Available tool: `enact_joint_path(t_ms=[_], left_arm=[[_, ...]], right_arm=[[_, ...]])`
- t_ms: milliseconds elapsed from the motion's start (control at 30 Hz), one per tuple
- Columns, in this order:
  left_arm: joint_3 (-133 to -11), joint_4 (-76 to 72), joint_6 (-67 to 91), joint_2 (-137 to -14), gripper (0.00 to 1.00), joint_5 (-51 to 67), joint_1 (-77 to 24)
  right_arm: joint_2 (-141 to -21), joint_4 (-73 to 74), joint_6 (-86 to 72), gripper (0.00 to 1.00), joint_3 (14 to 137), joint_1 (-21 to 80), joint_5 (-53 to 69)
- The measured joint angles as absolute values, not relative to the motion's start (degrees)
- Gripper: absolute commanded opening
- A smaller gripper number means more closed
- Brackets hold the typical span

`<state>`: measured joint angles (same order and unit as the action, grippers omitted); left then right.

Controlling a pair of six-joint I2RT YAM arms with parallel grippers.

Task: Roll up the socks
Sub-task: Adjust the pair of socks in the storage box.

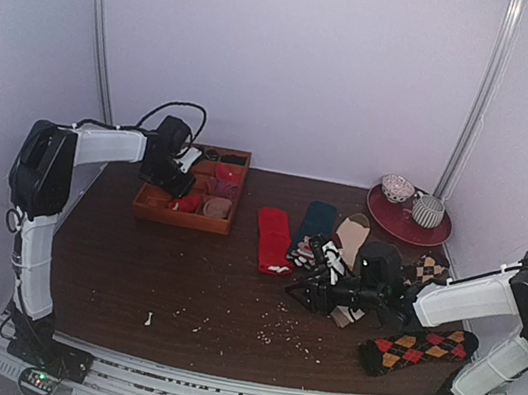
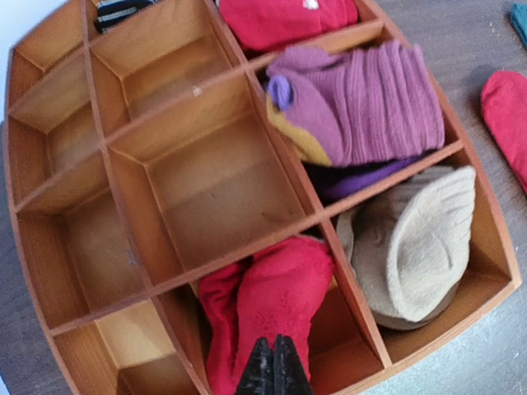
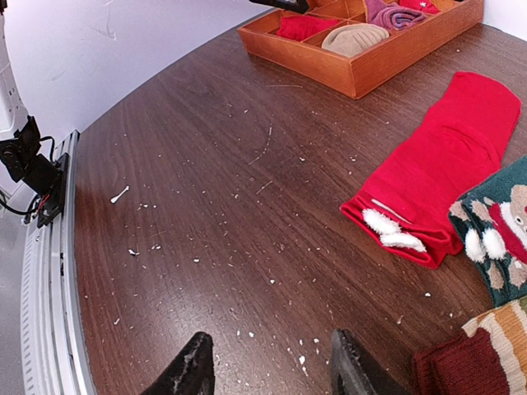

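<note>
My left gripper [image 1: 177, 181] hangs over the wooden tray [image 1: 153, 205]. In the left wrist view it [image 2: 274, 368] is shut, its tips just above a rolled red sock [image 2: 280, 292] in a near compartment; nothing shows between the jaws. My right gripper [image 1: 305, 293] is open and empty, low over bare table [image 3: 272, 362]. A flat red sock with a white mark [image 1: 274, 240] lies to its back left [image 3: 445, 173]. A dark teal sock [image 1: 318, 219], a beige sock [image 1: 352, 235] and an argyle sock [image 1: 418, 350] lie around the right arm.
The tray [image 2: 487, 247] also holds a purple roll [image 2: 362, 107], a cream roll [image 2: 420, 239] and another red roll [image 2: 284, 18]. A red plate [image 1: 436, 232] with two cups stands at the back right. Crumbs and a white scrap [image 1: 148, 318] dot the table front.
</note>
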<state>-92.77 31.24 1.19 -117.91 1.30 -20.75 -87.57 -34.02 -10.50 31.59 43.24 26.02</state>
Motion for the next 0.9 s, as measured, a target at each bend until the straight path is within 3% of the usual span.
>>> enact_joint_path(t_ms=[733, 867, 900], left_arm=[[-92.5, 35.1, 1.0, -122.0, 0.0, -5.1, -21.2], [-92.5, 34.3, 0.7, -121.8, 0.13, -5.0, -21.2], [-92.5, 34.3, 0.8, -121.7, 0.21, -4.9, -21.2]], right_arm=[[-88.9, -36.2, -11.1, 0.49, 31.3, 43.2, 26.3], [-88.9, -36.2, -11.2, 0.49, 31.3, 43.2, 26.3], [-88.9, -36.2, -11.2, 0.48, 31.3, 43.2, 26.3]])
